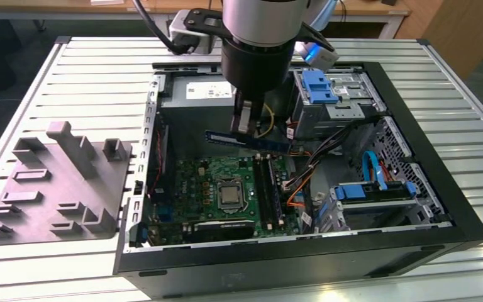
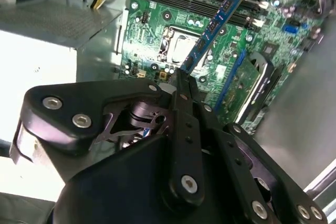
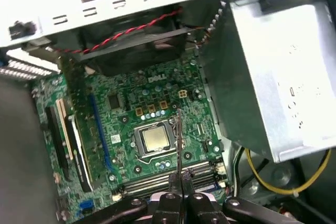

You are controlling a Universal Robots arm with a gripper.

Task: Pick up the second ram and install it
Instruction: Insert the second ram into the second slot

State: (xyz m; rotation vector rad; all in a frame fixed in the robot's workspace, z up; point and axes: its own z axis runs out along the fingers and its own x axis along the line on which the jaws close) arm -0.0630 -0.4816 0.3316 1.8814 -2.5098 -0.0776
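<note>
Slatted metal worktop [image 1: 99,69] carries an open computer case [image 1: 309,251] lying on its side, so the motherboard [image 1: 216,173] faces up toward the arm. Above that board hangs the end effector [image 1: 243,129]. Its fingers are closed on the second ram [image 1: 263,143], pinching the thin stick across its flat faces so that one long edge faces the board. The ram is held clear of the board and is not seated. Just below the end effector run the long black memory slots [image 1: 266,182]. In the second wrist view the second ram [image 2: 215,24] seems angled across them rather than parallel, though perspective may exaggerate this. Beyond the end effector sits the grey power-supply box [image 1: 193,94].
</note>
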